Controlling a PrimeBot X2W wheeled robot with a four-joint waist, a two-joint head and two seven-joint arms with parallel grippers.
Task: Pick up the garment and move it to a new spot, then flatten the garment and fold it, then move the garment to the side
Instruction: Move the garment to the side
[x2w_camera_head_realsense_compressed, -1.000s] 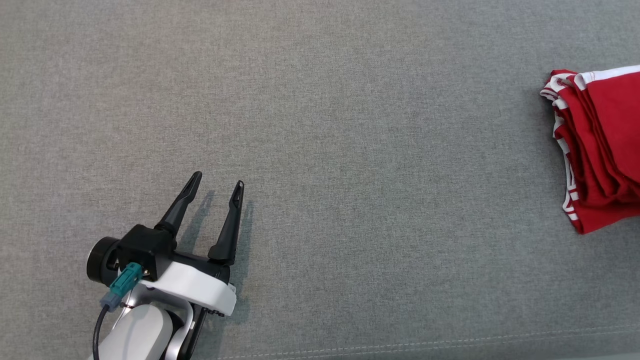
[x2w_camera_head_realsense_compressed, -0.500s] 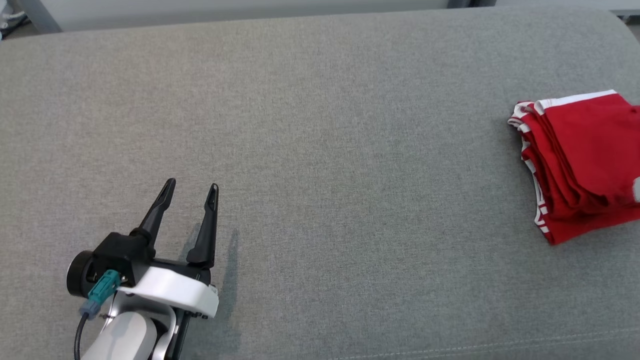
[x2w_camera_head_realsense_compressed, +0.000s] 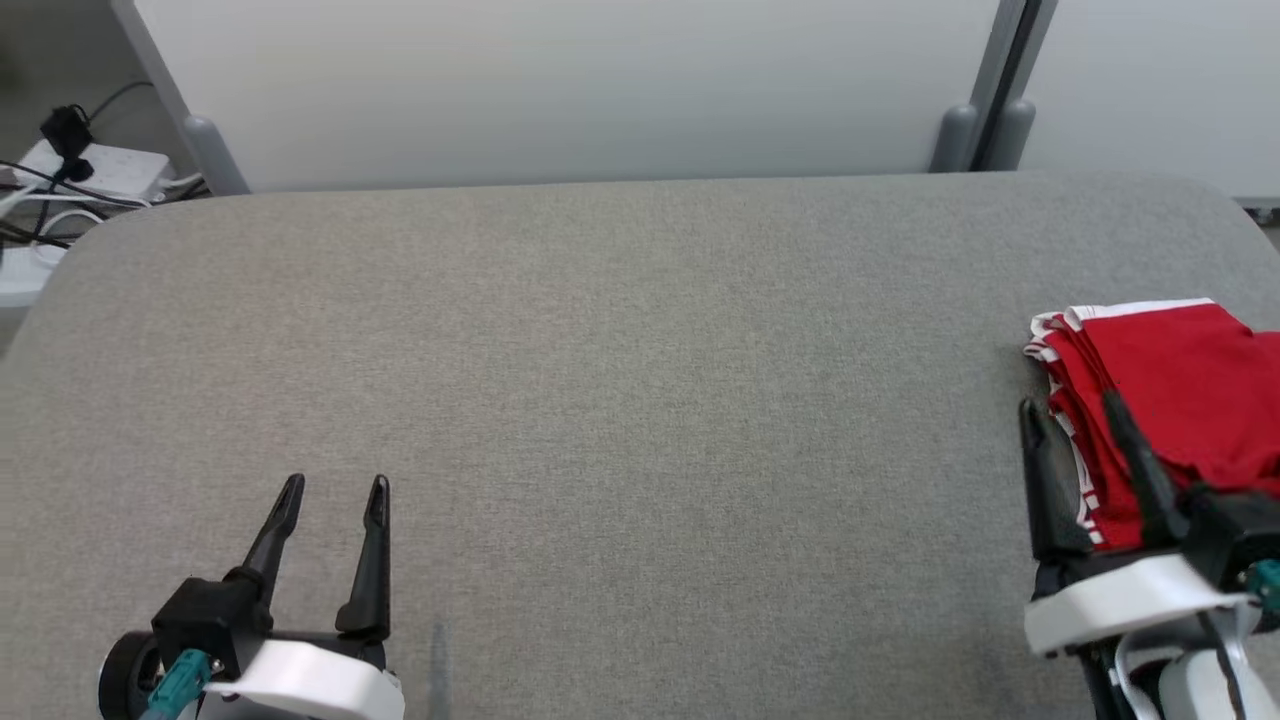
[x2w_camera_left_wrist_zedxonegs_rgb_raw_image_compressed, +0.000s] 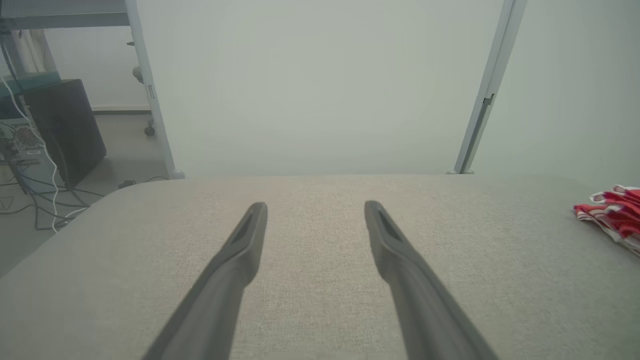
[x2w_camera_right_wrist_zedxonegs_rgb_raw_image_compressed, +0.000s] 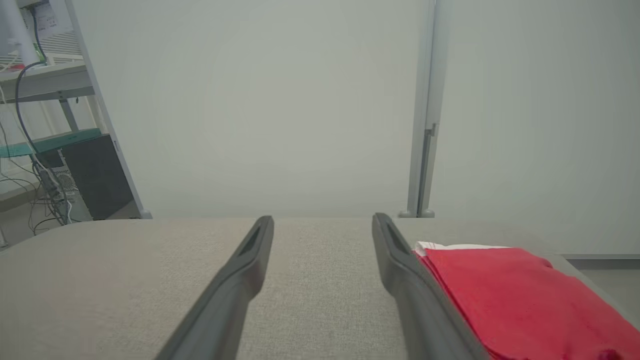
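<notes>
**Item:** garment (x2w_camera_head_realsense_compressed: 1180, 400). Red cloth with white trim, folded into a layered stack. It lies at the right end of the grey fabric-covered desk (x2w_camera_head_realsense_compressed: 640, 400), partly cut off by the head view's edge.

**Right end effector** (x2w_camera_head_realsense_compressed: 1068, 402): fingers spread, nothing held. It sits at the stack's near-left edge, with one finger over the cloth; it does not touch the cloth.

**Left end effector** (x2w_camera_head_realsense_compressed: 335, 487): fingers spread, nothing held. It sits at the near left, well apart from the garment.

**Handling (judged):** soft, light and limp. The layers will likely slide or fall open if only the top one is pinched.

**Hold (judged):** across the full thickness at the trimmed left edge, or supported from both sides.
</notes>
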